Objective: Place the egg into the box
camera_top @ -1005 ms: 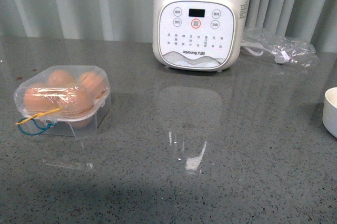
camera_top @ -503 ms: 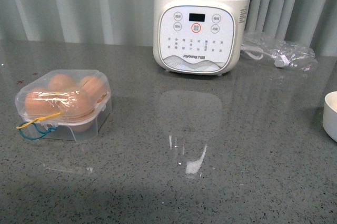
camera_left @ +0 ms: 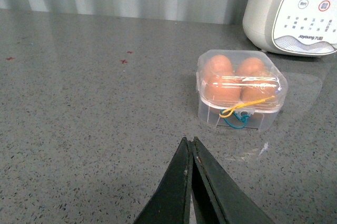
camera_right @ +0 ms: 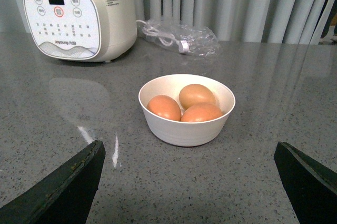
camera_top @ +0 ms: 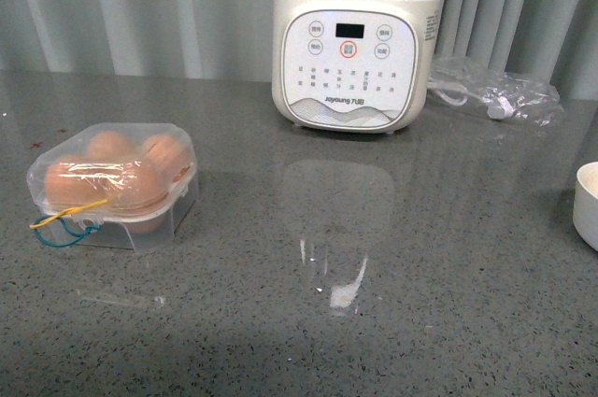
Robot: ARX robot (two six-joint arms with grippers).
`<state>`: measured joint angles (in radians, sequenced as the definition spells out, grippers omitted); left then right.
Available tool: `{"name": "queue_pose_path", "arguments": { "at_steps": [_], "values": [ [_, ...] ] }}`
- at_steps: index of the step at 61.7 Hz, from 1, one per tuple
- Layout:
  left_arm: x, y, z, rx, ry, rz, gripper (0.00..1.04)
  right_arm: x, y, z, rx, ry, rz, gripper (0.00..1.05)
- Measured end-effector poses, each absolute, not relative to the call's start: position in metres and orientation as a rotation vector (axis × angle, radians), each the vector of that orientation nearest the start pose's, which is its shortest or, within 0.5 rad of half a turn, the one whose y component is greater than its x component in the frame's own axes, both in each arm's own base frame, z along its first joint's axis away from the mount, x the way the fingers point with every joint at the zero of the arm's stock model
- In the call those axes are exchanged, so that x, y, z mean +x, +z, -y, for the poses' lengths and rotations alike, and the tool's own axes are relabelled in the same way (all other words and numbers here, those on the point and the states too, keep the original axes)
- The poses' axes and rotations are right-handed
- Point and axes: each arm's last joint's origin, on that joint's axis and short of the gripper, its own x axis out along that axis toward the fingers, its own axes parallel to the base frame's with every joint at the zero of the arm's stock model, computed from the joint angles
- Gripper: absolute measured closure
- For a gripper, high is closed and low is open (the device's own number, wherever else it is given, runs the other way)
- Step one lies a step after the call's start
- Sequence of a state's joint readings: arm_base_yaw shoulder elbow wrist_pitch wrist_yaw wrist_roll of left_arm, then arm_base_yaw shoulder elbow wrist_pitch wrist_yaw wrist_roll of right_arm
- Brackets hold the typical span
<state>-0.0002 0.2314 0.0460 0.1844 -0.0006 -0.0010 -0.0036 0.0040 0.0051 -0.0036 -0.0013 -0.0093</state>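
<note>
Three smooth orange-brown eggs [camera_right: 182, 106] lie touching one another in a round white bowl [camera_right: 187, 130] by the right edge of my grey speckled stone worktop [camera_top: 374, 304]. The small clear plastic egg box [camera_top: 114, 187] sits well apart toward the left edge, its lid down over four more eggs, yellow and blue bands [camera_top: 61, 221] on its near side. A big white appliance with buttons [camera_top: 353, 51] stands at the back edge, a crumpled clear bag [camera_top: 495, 87] beside it. My left gripper [camera_left: 190, 153] hangs pressed together, empty. My right gripper [camera_right: 189, 182] is spread wide, the bowl beyond it.
</note>
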Motion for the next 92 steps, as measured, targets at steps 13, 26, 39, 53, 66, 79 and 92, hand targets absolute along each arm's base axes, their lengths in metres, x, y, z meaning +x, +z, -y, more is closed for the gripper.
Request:
{"name": "queue_pose_path", "arguments": {
  "at_steps": [13,26,39,53,66,79,92],
  "values": [
    [0.108,0.175,0.0,-0.002,0.002,0.021,1.01,0.098,0.165,0.0,-0.009,-0.002,-0.002,0.07],
    [0.096,0.173,0.0,-0.002,0.0,0.029,1.01,0.098,0.165,0.0,-0.009,-0.002,-0.002,0.07],
    [0.096,0.173,0.0,-0.002,0.0,0.027,1.01,0.098,0.165,0.0,-0.009,-0.002,-0.002,0.07],
    [0.096,0.173,0.0,-0.002,0.0,0.026,1.01,0.098,0.165,0.0,-0.009,-0.002,-0.002,0.07],
    [0.096,0.173,0.0,-0.002,0.0,0.026,0.7,0.098,0.165,0.0,-0.009,-0.002,-0.002,0.07],
    [0.096,0.173,0.0,-0.002,0.0,0.026,0.35,0.098,0.165,0.0,-0.009,-0.002,-0.002,0.07],
    [0.096,0.173,0.0,-0.002,0.0,0.026,0.06,0.098,0.165,0.0,-0.009,-0.002,-0.002,0.07]
  ]
}}
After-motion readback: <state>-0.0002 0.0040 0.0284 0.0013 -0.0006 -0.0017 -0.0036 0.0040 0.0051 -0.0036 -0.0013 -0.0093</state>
